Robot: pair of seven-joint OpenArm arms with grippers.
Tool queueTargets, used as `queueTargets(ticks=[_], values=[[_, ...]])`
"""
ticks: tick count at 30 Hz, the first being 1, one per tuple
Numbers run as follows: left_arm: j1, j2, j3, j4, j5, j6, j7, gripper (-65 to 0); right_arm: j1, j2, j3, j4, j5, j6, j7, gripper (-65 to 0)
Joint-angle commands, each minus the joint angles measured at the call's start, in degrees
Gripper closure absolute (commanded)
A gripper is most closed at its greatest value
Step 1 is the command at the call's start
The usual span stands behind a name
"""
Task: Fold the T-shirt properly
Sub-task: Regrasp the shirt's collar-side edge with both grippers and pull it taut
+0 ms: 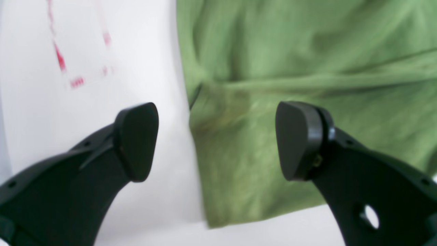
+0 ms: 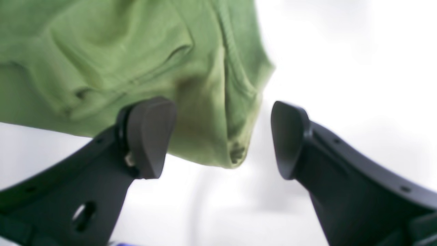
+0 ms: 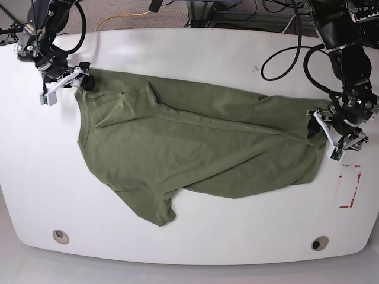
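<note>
Here, sprawled on the white desk [image 3: 195, 47], long axis running side to side in the base view: the T-shirt [image 3: 195, 148], one sleeve jutting toward the near edge. At opposite ends, straddling the cloth edges with jaws wide apart and nothing held: left gripper [image 1: 216, 140] and right gripper [image 2: 223, 138]. Equally near, each to its own end.

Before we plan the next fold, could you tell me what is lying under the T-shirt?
The T-shirt lies spread on the white table, bare around it. One sleeve is folded over the body, hiding that fabric. Whether anything else sits beneath cannot be seen. The red marking lies uncovered beside it.
</note>
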Motion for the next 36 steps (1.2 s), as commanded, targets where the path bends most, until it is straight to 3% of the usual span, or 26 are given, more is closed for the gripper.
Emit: queueTargets(ticks=[1, 4, 7, 11, 13, 19, 28, 36], values=[[1.15, -0.76, -0.2, 0.91, -0.39, -0.06, -4.39, -50.4, 0.49, -0.22, -0.42, 0.81, -4.54, 2.51, 3.47, -44.4], [2.64, -0.58, -0.12, -0.14, -0.39, -0.06, -8.17, -50.3, 1.9, -0.92, -2.53, -0.42, -11.31, 5.77, 6.02, -44.4], [2.99, -0.58, -0.2, -2.78, -0.39, -0.06, -11.33, -44.4, 2.43, -2.51, -2.97, -2.62, -15.53, 7.35, 6.81, -43.4], [3.08, -0.58, -0.29, -6.21, -0.04, -0.06, -15.82, -37.8, 2.87, -3.39, -2.97, -3.76, -16.58, 8.4, 8.48, -33.3], [3.17, -0.85, -0.29, -6.65, 0.05, -0.06, -15.91, -38.6, 2.69, -3.47, -3.15, -3.76, -16.5, 8.4, 8.57, -30.3], [3.35, -0.76, -4.07, -7.09, 0.14, -0.06, -15.91, -47.6, 2.6, -3.65, -3.23, -3.49, -16.5, 9.37, 8.3, -31.5], [4.93, -0.85, -4.86, -7.44, 0.14, -0.06, -15.91, -48.5, 2.6, -3.56, -3.32, -3.67, -16.5, 9.99, 8.3, -35.4], [4.4, -0.85, -4.95, -16.41, 0.14, -0.06, -15.91, -48.1, 2.6, -3.47, -3.41, -3.67, -16.5, 9.99, 8.3, -35.0]])
